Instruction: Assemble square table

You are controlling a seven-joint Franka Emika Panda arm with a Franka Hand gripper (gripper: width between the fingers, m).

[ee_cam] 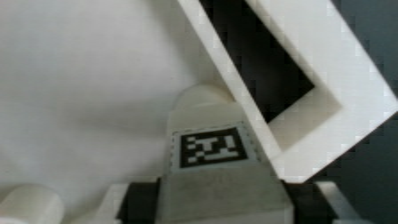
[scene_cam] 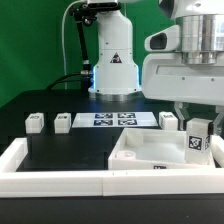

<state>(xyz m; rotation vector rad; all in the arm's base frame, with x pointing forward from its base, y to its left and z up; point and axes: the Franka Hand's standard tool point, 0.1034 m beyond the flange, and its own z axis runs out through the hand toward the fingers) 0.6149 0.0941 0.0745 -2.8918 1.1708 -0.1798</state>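
The square table's white top (scene_cam: 145, 155) lies flat at the front on the exterior view's right. My gripper (scene_cam: 197, 130) hangs over its right part, shut on one chunky white leg (scene_cam: 197, 142) that shows a black-and-white tag. In the wrist view the dark fingers (ee_cam: 153, 200) clamp both sides of that leg (ee_cam: 217, 125), tag facing the camera, with the top's white face (ee_cam: 89, 80) just beyond it. Three more legs stand loose on the black table: two at the left (scene_cam: 36, 123) (scene_cam: 62, 122), one further right (scene_cam: 168, 119).
The marker board (scene_cam: 112, 120) lies in the middle in front of the robot base (scene_cam: 113, 70). White rim bars (scene_cam: 50, 180) edge the black surface along the front and left. In the wrist view a rim bar corner (ee_cam: 329, 75) runs close beside the top.
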